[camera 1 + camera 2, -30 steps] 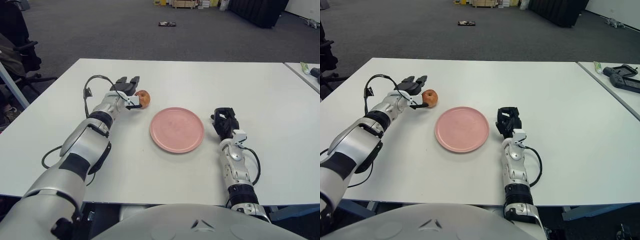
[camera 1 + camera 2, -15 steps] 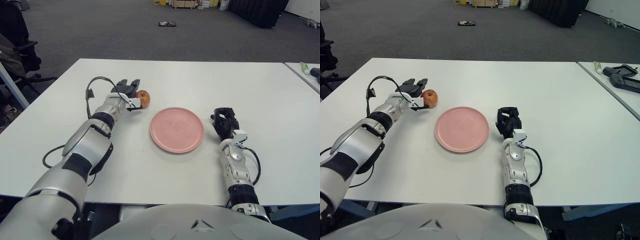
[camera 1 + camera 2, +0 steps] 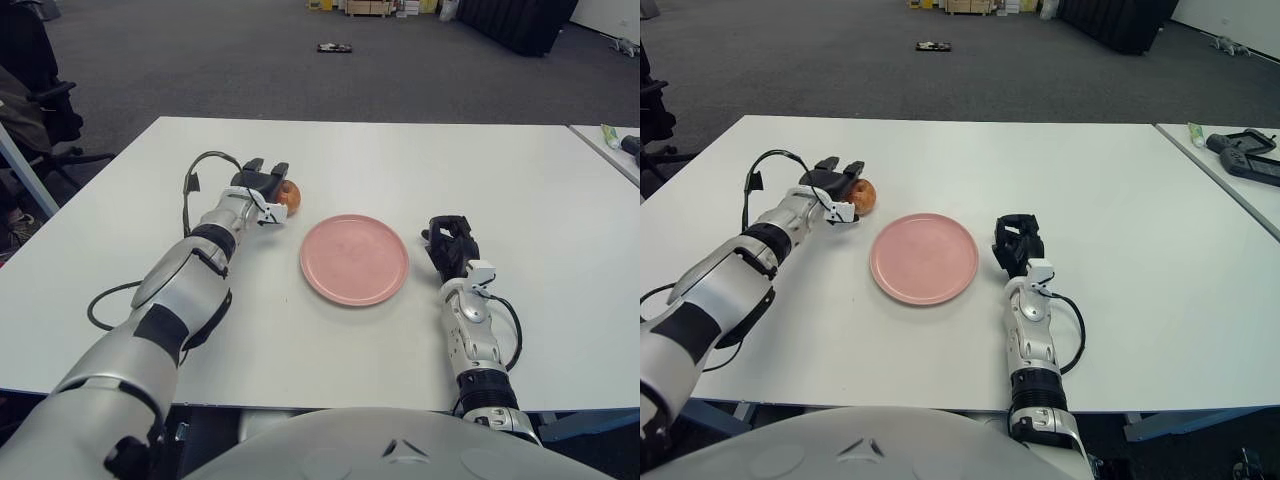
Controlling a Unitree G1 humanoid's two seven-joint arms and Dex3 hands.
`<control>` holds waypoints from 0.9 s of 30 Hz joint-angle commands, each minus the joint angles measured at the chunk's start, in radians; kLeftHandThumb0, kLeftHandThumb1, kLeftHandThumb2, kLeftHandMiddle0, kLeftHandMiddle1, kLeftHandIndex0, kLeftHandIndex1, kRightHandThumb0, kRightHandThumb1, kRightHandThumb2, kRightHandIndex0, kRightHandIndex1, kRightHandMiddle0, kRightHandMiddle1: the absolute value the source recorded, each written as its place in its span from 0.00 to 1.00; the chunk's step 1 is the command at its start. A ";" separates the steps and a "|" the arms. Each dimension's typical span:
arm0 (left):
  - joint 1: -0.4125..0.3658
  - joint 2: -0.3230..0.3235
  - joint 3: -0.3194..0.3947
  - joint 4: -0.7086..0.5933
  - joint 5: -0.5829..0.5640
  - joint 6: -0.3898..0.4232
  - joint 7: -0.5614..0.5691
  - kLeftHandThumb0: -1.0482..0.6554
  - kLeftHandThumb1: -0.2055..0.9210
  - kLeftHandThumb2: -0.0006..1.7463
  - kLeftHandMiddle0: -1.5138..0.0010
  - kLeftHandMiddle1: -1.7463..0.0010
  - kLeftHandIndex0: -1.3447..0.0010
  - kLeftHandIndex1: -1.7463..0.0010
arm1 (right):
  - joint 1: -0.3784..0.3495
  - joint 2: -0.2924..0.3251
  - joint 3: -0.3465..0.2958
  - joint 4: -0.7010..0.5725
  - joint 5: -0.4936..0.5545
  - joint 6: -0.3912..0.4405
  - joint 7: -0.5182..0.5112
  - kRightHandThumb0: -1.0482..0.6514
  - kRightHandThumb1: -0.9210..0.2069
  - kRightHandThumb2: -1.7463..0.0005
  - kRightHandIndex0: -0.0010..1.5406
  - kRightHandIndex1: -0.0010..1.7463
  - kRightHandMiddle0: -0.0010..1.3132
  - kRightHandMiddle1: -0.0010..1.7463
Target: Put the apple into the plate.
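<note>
Nearest the front edge of the desk (image 3: 330,360), the right hand (image 3: 452,245) shows just right of the plate (image 3: 354,259), its dark fingers curled in on themselves and holding nothing; its forearm runs back toward the front edge with a black cable looped beside it. The pink plate lies flat about midway across the desk, closer to the front edge than the far one, and holds nothing. Farther back and to the left, the left hand (image 3: 838,184) reaches in from the left edge, its arm stretched across the white top with a black cable arching over the wrist. Its 3 dark fingers are open beside the apple (image 3: 864,195), which shows reddish-orange on the side facing the plate. I cannot tell whether the apple touches the desk. It sits just beyond the plate's far-left rim, apart from it and outside it.
</note>
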 commanded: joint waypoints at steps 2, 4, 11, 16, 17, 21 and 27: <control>-0.062 -0.007 -0.025 -0.001 0.026 -0.004 0.027 0.10 0.72 0.42 1.00 0.87 1.00 0.89 | 0.005 -0.006 0.000 -0.003 0.000 -0.006 -0.001 0.41 0.00 0.70 0.27 0.79 0.15 1.00; -0.070 -0.010 -0.033 -0.003 0.032 -0.008 0.034 0.11 0.72 0.42 1.00 0.84 1.00 0.90 | 0.005 -0.005 0.001 -0.005 0.001 -0.003 -0.001 0.41 0.00 0.70 0.27 0.79 0.15 1.00; -0.096 -0.014 -0.058 -0.004 0.051 -0.023 0.060 0.11 0.71 0.43 1.00 0.78 1.00 0.86 | 0.012 0.003 0.006 -0.018 -0.004 0.000 -0.012 0.41 0.00 0.70 0.27 0.78 0.15 1.00; -0.117 -0.021 -0.070 -0.006 0.056 -0.033 0.063 0.13 0.70 0.44 1.00 0.75 1.00 0.81 | 0.017 0.007 0.010 -0.025 -0.005 0.000 -0.019 0.41 0.00 0.70 0.27 0.78 0.15 1.00; -0.119 -0.021 -0.072 -0.006 0.057 -0.035 0.062 0.13 0.70 0.44 1.00 0.74 1.00 0.80 | 0.018 0.007 0.010 -0.026 -0.005 0.001 -0.020 0.41 0.00 0.70 0.27 0.78 0.15 1.00; -0.132 -0.026 -0.080 -0.007 0.059 -0.040 0.065 0.14 0.69 0.45 1.00 0.74 1.00 0.77 | 0.021 0.010 0.013 -0.030 -0.003 0.000 -0.018 0.41 0.00 0.70 0.27 0.78 0.15 1.00; -0.145 -0.032 -0.088 -0.007 0.061 -0.042 0.068 0.15 0.68 0.46 1.00 0.71 1.00 0.76 | 0.026 0.010 0.019 -0.034 -0.005 0.001 -0.015 0.41 0.00 0.70 0.27 0.77 0.15 1.00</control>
